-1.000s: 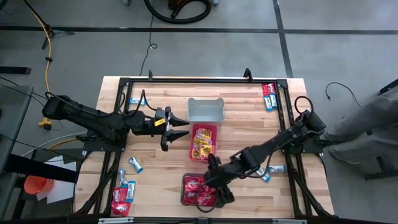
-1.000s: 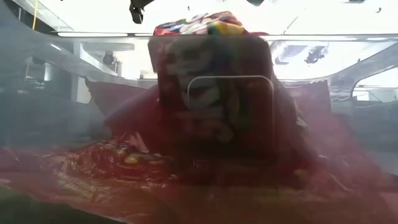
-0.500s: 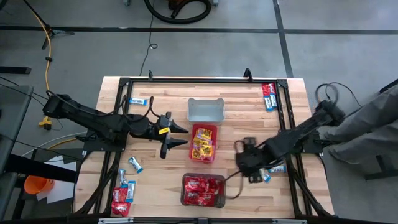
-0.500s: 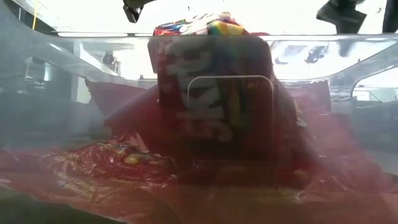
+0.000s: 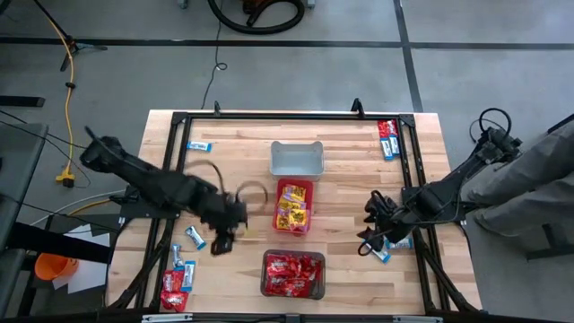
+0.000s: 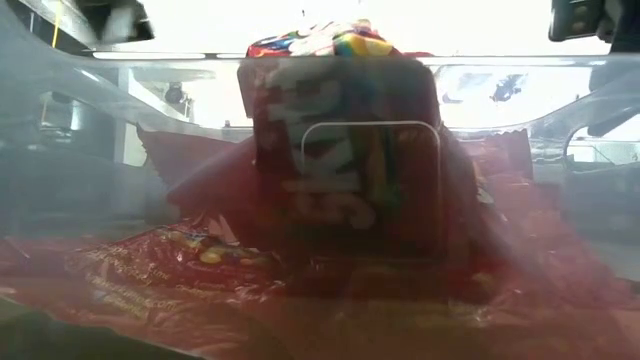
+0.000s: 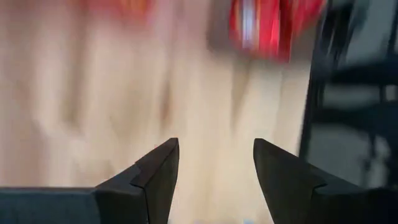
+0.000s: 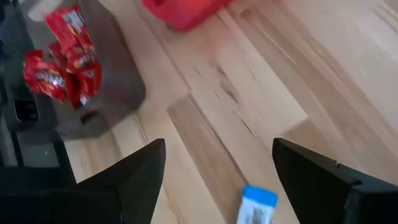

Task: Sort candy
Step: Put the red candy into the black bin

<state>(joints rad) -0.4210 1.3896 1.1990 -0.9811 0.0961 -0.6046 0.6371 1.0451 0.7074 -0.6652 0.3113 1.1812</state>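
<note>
Red candy (image 5: 293, 274) fills the dark bin, and yellow candy (image 5: 292, 208) lies in the pink bin. Loose blue-and-white packets lie by the left frame rail (image 5: 195, 237) and near the right rail (image 5: 395, 244). A few red packets (image 5: 173, 292) rest at the near left corner. My left gripper (image 5: 220, 242) hovers open over bare wood beside the left packets; in its wrist view (image 7: 214, 149) blurred red packets (image 7: 267, 25) show ahead. My right gripper (image 5: 366, 240) hovers open beside the right packets, and one blue-and-white packet (image 8: 256, 206) lies between its fingers' line (image 8: 217, 149), untouched.
An empty grey bin (image 5: 296, 159) stands behind the pink bin (image 5: 308, 187). More packets lie at the far right corner (image 5: 387, 139) and far left (image 5: 199, 146). A black frame (image 5: 179, 117) runs around the tabletop. The low view looks through the dark bin's wall (image 6: 340, 200). A person's leg (image 5: 529, 179) is at the right.
My right gripper has left the dark bin and swung toward the table's right edge, stopping by the blue-and-white packets there. My left gripper has moved from beside the pink bin toward the near left, turning from pointing right to pointing at the near edge.
</note>
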